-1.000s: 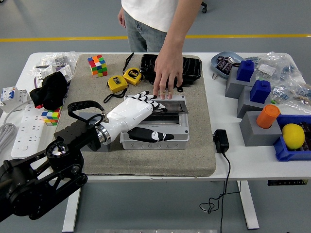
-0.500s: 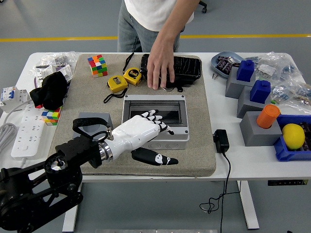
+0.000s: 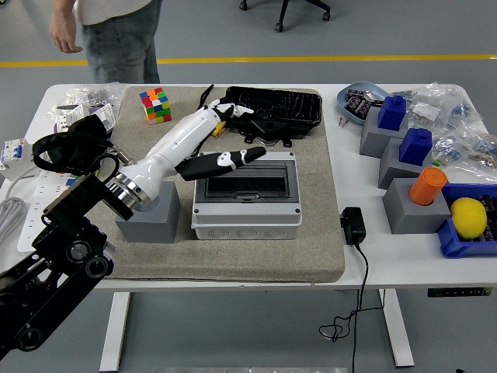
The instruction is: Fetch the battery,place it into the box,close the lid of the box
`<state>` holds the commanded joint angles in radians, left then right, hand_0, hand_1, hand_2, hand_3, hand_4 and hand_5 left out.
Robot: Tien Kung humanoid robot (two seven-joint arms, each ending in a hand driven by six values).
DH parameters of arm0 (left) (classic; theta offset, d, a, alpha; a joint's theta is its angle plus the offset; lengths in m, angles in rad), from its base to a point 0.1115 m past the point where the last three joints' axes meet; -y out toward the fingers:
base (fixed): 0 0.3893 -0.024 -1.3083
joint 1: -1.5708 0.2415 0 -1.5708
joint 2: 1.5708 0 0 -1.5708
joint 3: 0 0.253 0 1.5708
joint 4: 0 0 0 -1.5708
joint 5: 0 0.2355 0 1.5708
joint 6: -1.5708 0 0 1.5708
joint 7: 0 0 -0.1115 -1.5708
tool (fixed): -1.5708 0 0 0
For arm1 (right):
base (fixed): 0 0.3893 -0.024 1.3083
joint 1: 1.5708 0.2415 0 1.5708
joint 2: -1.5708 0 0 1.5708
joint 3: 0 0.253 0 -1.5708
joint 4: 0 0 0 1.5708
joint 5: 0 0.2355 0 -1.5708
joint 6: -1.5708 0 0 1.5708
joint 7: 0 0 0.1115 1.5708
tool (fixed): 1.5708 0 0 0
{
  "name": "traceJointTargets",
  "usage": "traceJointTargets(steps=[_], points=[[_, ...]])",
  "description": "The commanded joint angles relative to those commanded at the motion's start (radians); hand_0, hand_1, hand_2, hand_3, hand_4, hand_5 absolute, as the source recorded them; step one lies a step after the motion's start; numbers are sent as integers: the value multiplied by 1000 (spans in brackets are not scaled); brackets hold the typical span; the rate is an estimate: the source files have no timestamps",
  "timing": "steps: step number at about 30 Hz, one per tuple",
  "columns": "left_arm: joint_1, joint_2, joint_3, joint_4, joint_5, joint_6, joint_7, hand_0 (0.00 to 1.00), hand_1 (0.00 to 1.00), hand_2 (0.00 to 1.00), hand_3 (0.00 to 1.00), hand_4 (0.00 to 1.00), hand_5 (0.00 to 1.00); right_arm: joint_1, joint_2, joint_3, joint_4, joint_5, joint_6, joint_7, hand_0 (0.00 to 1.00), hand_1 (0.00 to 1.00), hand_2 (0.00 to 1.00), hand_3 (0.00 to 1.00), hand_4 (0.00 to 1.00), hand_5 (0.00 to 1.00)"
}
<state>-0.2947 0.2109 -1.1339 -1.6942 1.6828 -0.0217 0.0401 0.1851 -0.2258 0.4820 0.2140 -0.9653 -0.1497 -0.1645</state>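
Note:
The grey junction box (image 3: pixel 247 208) sits in the middle of the tan mat (image 3: pixel 326 233), its dark see-through lid (image 3: pixel 245 185) lying flat on it. My left hand (image 3: pixel 234 132) is white, with spread, empty fingers. It hovers over the box's back left corner, fingertips (image 3: pixel 227 110) by the black tray (image 3: pixel 279 109) and thumb (image 3: pixel 237 156) over the lid's back edge. I cannot pick out a battery for certain; small dark items lie in the blue bowl (image 3: pixel 359 99). My right arm is out of view.
A grey block (image 3: pixel 149 214) stands left of the box. A Rubik's cube (image 3: pixel 156 105), black cloth (image 3: pixel 76 141) and power strip (image 3: pixel 37 211) lie left. Grey and blue blocks (image 3: pixel 415 148), an orange cylinder (image 3: pixel 429 185), a lemon (image 3: pixel 468 217) and an adapter (image 3: pixel 353 225) are on the right. A person (image 3: pixel 116 31) stands far left.
My left hand rose from the box's front and swung back and left, over the box's rear edge. The person took the hand off the black tray and walked off to the far left.

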Motion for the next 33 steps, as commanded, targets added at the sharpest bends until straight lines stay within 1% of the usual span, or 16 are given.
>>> traceJointTargets(steps=[5, 8, 9, 11, 14, 15, 17, 19, 20, 21, 23, 26, 27, 29, 32, 33], points=[[56, -35, -175, 36, -208, -53, 17, 863, 862, 811, 776, 998, 856, 0, 1, -4, 1, 1, 0, 1, 696, 643, 668, 723, 998, 929], [101, -62, -279, 77, -338, -92, 26, 863, 862, 811, 776, 998, 856, -2, 3, -9, 0, 3, -1, 2, 696, 643, 668, 723, 998, 929], [113, -70, -313, 92, -383, -100, 27, 860, 873, 839, 813, 998, 894, -3, 4, -9, 0, 3, -1, 2, 696, 643, 668, 723, 998, 930], [143, -87, -380, 129, -462, -110, 26, 860, 873, 839, 813, 998, 894, -6, 6, -6, 2, -2, -1, 2, 696, 643, 668, 723, 998, 930], [192, -116, -471, 167, -598, -90, 13, 860, 873, 839, 813, 998, 894, -10, 9, -3, 3, -6, -1, 3, 696, 643, 668, 723, 998, 930], [202, -121, -492, 170, -637, -81, 10, 881, 931, 890, 875, 998, 945, -11, 10, -1, 3, -7, -1, 3, 696, 643, 667, 723, 998, 929], [223, -130, -527, 175, -715, -51, 2, 881, 931, 890, 875, 998, 945, -13, 10, -1, 3, -8, -2, 3, 696, 643, 667, 723, 998, 929], [244, -137, -570, 173, -796, 0, 12, 881, 931, 890, 875, 998, 945, -15, 11, 1, 3, -9, -3, 4, 696, 643, 667, 723, 998, 929], [250, -139, -582, 171, -799, 20, 16, 881, 931, 890, 875, 998, 945, -16, 11, 2, 3, -10, -3, 4, 696, 643, 667, 723, 998, 929], [255, -140, -594, 163, -763, 47, 29, 914, 955, 916, 887, 998, 957, -17, 11, 4, 4, -11, -3, 4, 697, 642, 667, 723, 998, 928], [262, -141, -603, 154, -685, 96, 38, 914, 955, 916, 887, 998, 957, -18, 11, 6, 4, -13, -3, 5, 697, 642, 667, 723, 998, 928], [269, -141, -602, 143, -555, 120, 20, 914, 955, 916, 887, 998, 957, -22, 12, 10, 2, -12, -4, 6, 697, 642, 667, 723, 998, 928], [269, -141, -601, 139, -516, 123, 14, 998, 998, 948, 894, 998, 983, -22, 12, 10, 2, -12, -5, 6, 698, 643, 668, 723, 998, 929], [270, -141, -593, 131, -425, 122, 7, 998, 998, 948, 894, 998, 983, -24, 12, 11, 1, -12, -5, 6, 698, 643, 668, 723, 998, 929], [271, -142, -585, 132, -302, 75, 4, 998, 998, 948, 894, 998, 983, -25, 13, 16, 2, -15, -5, 6, 698, 643, 668, 723, 998, 929], [271, -142, -584, 136, -263, 64, 2, 998, 998, 998, 862, 998, 998, -25, 13, 16, 2, -15, -4, 6, 698, 643, 667, 723, 998, 929]])
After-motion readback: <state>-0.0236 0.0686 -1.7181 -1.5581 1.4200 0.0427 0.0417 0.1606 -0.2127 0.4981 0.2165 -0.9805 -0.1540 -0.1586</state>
